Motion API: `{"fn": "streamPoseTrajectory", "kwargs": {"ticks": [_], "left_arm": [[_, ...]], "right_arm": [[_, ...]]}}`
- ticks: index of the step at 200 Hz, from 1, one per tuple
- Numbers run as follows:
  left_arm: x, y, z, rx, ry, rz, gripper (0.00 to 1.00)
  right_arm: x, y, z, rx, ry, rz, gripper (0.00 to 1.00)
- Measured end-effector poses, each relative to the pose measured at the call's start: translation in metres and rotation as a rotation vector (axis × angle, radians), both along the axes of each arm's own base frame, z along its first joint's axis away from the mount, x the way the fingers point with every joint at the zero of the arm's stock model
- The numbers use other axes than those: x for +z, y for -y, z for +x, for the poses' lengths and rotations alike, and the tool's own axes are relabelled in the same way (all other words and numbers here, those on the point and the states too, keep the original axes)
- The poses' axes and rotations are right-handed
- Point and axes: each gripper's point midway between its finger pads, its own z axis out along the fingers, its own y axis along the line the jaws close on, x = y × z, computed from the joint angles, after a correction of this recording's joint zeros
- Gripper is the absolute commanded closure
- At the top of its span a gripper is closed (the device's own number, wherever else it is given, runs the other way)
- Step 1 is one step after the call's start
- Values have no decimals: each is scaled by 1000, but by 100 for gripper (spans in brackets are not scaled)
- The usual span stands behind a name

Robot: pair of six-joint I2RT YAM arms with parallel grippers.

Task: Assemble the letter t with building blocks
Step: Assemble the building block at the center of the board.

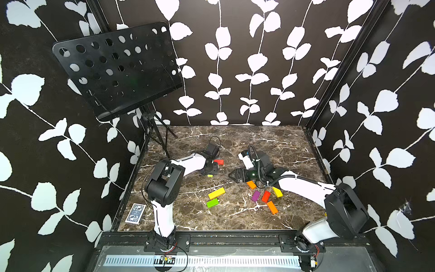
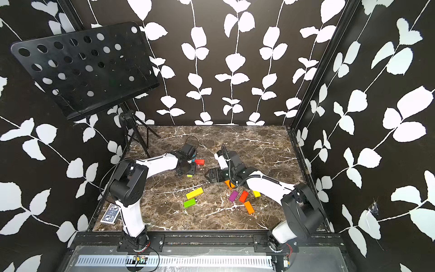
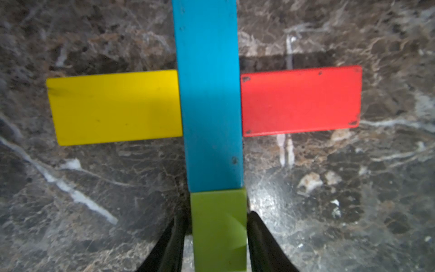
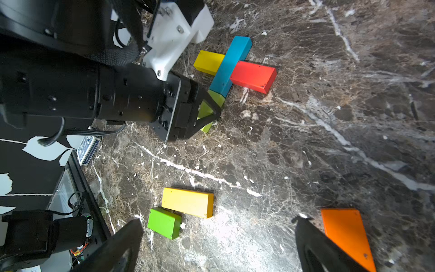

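The letter t lies flat in the left wrist view: a blue stem [image 3: 209, 94], with a yellow block [image 3: 113, 107] and a red block [image 3: 301, 101] as its crossbar. A lime green block [image 3: 219, 226] butts against the stem's end. My left gripper [image 3: 217, 216] is shut on that green block, one black finger against each long side. From the right wrist view, the left gripper [image 4: 209, 110] covers most of it. My right gripper [image 4: 217, 222] hangs open over bare marble, right of the figure in a top view [image 1: 230, 175].
Loose building blocks lie nearer the front: a long yellow [image 1: 216, 193], green [image 1: 213, 203], two orange [image 1: 251, 184] [image 1: 272, 207], purple [image 1: 255, 196], red [image 1: 266, 196] and short yellow [image 1: 277, 192]. A card box [image 1: 135, 213] sits front left; a music stand [image 1: 117, 68] rises back left.
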Motion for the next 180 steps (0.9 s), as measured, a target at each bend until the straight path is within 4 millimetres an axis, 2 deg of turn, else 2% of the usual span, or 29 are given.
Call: {"fn": "streamPoseTrajectory", "kwargs": {"ticks": [137, 180], "left_arm": [[0, -1, 0, 3, 0, -2, 57], [0, 0, 0, -2, 1, -5, 50]], "right_arm": [[1, -1, 0, 3, 2, 5, 1], [1, -1, 0, 3, 3, 6, 1]]}}
